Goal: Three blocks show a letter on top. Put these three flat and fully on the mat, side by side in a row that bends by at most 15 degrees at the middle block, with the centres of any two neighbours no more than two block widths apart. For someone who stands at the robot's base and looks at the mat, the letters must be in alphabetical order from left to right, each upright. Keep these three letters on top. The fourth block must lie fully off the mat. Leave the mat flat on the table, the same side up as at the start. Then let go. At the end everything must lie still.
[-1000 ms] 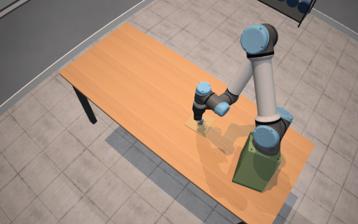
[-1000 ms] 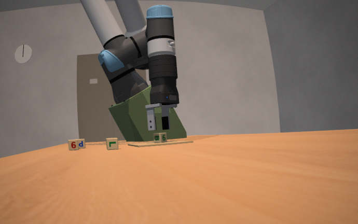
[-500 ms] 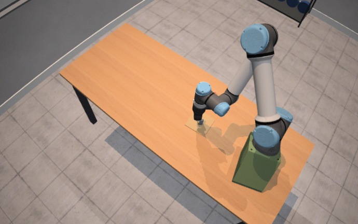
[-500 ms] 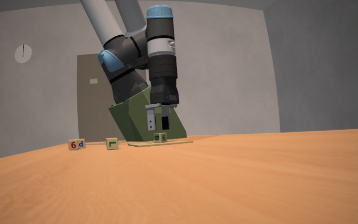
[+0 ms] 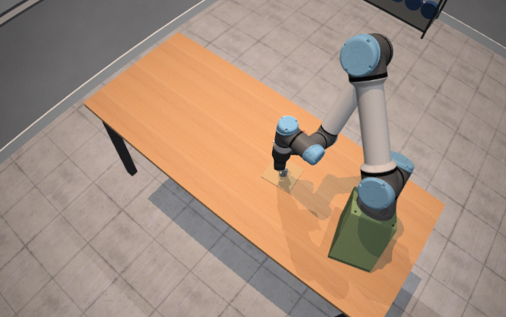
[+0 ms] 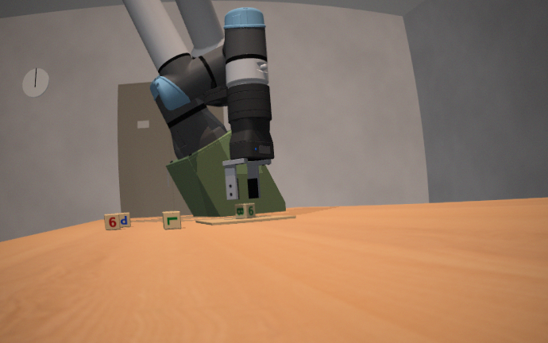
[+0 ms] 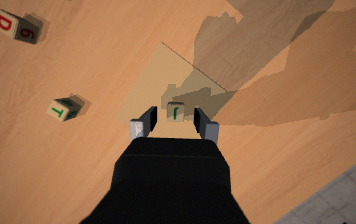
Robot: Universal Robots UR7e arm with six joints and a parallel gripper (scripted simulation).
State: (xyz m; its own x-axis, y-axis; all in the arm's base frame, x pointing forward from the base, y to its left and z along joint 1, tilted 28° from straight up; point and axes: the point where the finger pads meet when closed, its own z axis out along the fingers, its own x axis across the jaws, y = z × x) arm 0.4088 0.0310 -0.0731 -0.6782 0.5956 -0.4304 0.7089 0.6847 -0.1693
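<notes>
The tool [image 7: 174,125] hangs fully open and empty, straddling from above the block [image 7: 175,110] with a green letter on top, which lies flat on the mat [image 7: 150,90]; two more blocks, one [image 7: 62,109] near and one [image 7: 22,29] further, lie off the mat on the bench [image 7: 90,165]. To grip well, I judge it should descend straight, keep the block centred between the fingers, and close only once they flank its sides, without dragging the mat.
</notes>
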